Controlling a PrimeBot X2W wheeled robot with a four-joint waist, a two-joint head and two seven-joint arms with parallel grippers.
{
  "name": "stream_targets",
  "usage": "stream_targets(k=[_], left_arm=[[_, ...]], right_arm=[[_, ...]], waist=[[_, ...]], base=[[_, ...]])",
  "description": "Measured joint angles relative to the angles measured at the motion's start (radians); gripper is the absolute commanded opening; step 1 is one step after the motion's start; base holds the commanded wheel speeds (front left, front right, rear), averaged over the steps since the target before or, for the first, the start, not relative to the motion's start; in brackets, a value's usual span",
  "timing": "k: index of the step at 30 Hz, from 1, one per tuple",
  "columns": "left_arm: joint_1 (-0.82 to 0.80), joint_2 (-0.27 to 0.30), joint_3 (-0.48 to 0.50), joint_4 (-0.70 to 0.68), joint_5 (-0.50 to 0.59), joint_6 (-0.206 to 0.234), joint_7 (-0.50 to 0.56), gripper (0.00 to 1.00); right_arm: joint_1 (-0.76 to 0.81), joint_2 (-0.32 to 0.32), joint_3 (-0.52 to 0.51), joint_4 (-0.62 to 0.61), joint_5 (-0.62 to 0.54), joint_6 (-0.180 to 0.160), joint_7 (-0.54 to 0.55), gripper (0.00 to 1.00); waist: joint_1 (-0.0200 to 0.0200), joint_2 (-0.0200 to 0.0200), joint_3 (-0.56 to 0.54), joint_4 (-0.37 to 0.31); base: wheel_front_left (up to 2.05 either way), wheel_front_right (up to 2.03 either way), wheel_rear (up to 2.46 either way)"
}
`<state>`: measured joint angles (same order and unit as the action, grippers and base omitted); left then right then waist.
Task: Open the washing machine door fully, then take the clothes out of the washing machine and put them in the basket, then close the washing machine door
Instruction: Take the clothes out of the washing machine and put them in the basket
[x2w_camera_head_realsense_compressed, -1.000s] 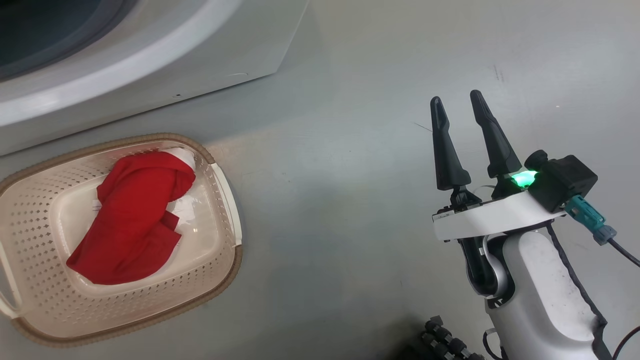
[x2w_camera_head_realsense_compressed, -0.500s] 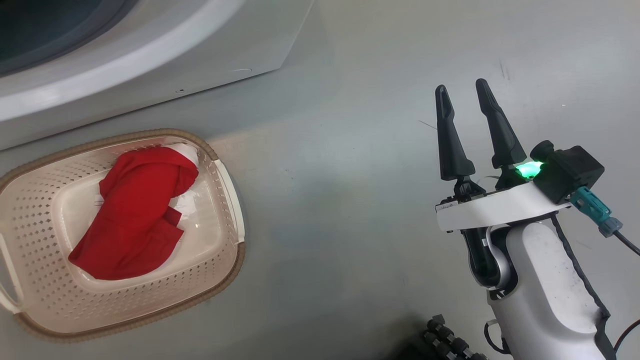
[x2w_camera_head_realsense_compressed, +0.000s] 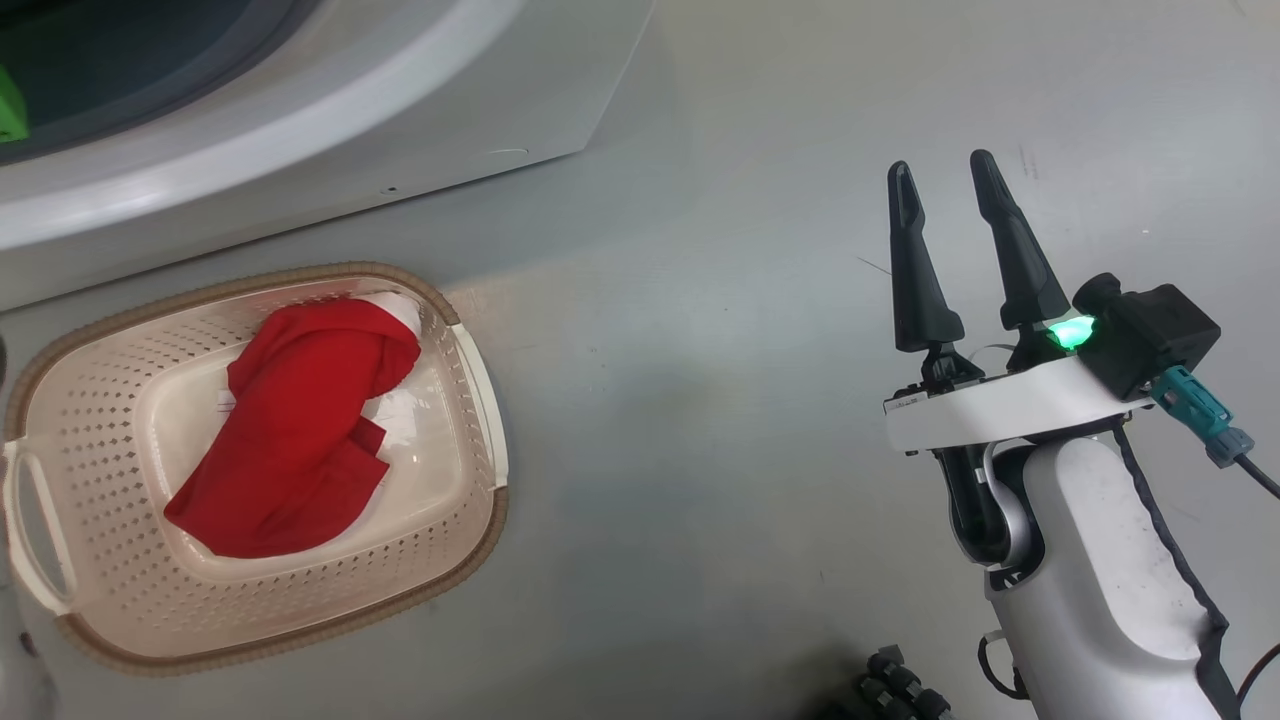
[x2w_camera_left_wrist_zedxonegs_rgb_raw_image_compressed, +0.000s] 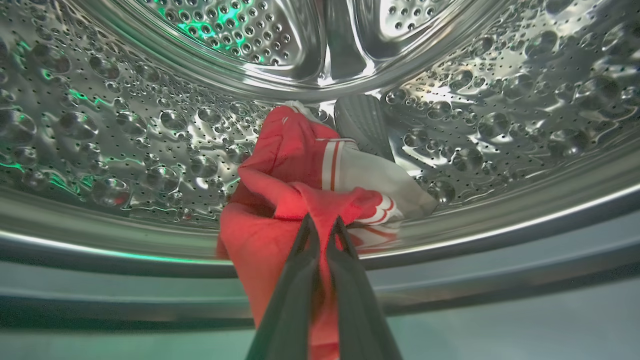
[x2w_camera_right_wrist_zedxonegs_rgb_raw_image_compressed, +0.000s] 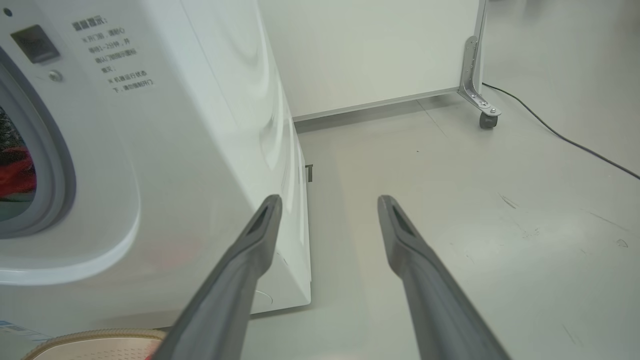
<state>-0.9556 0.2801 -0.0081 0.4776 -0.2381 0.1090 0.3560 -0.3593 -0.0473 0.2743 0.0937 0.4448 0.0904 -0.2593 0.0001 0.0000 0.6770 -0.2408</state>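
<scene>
The washing machine (x2w_camera_right_wrist_zedxonegs_rgb_raw_image_compressed: 165, 125) takes up the left of the right wrist view, a big white front-loader with a grey gasket (x2w_camera_right_wrist_zedxonegs_rgb_raw_image_compressed: 60, 165) ringing its opening and a patch of red showing inside. Behind it stands a white panel (x2w_camera_right_wrist_zedxonegs_rgb_raw_image_compressed: 375, 50) on a caster, and a dark cable (x2w_camera_right_wrist_zedxonegs_rgb_raw_image_compressed: 560, 135) trails over the grey floor (x2w_camera_head_realsense_compressed: 700, 350). Inside the washer the steel drum (x2w_camera_left_wrist_zedxonegs_rgb_raw_image_compressed: 125, 135) curves around the left wrist view, perforated and glinting green in places.

The basket (x2w_camera_head_realsense_compressed: 300, 620) sits on the floor just in front of the washer, on the robot's left. A red garment (x2w_camera_head_realsense_compressed: 290, 450) lies crumpled across its bottom, with a little white at its upper end.

Another piece of the clothes, a red and white garment (x2w_camera_left_wrist_zedxonegs_rgb_raw_image_compressed: 285, 165), lies heaped at the bottom of the drum. The left gripper (x2w_camera_left_wrist_zedxonegs_rgb_raw_image_compressed: 322, 222) has it – the two dark fingers are pressed together with a fold of red cloth pinched at their tips.

The right gripper (x2w_camera_head_realsense_compressed: 940, 168) hovers over bare floor, well apart from the basket, its fingers spread wide and holding nothing.
</scene>
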Motion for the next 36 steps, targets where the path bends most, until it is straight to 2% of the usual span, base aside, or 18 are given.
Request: stream_targets(k=[12,25,36], left_arm=[[0.109,-0.09,0.002,-0.067,-0.026,0.0,-0.193,0.0],[0.277,-0.204,-0.031,-0.141,-0.047,0.0,-0.406,0.0],[0.399,-0.227,-0.072,-0.19,-0.047,0.0,-0.504,0.0]], right_arm=[[0.002,0.0,-0.015,0.019,-0.032,0.005,0.0,1.0],[0.054,0.0,-0.026,0.044,-0.092,0.013,0.0,1.0],[0.109,-0.001,-0.007,0.059,-0.114,0.014,0.0,1.0]], waist=[[0.0,0.0,-0.043,0.026],[0.0,0.0,-0.139,0.071],[0.0,0.0,-0.235,0.119]], base=[[0.0,0.0,0.0],[0.0,0.0,0.0],[0.0,0.0,0.0]])
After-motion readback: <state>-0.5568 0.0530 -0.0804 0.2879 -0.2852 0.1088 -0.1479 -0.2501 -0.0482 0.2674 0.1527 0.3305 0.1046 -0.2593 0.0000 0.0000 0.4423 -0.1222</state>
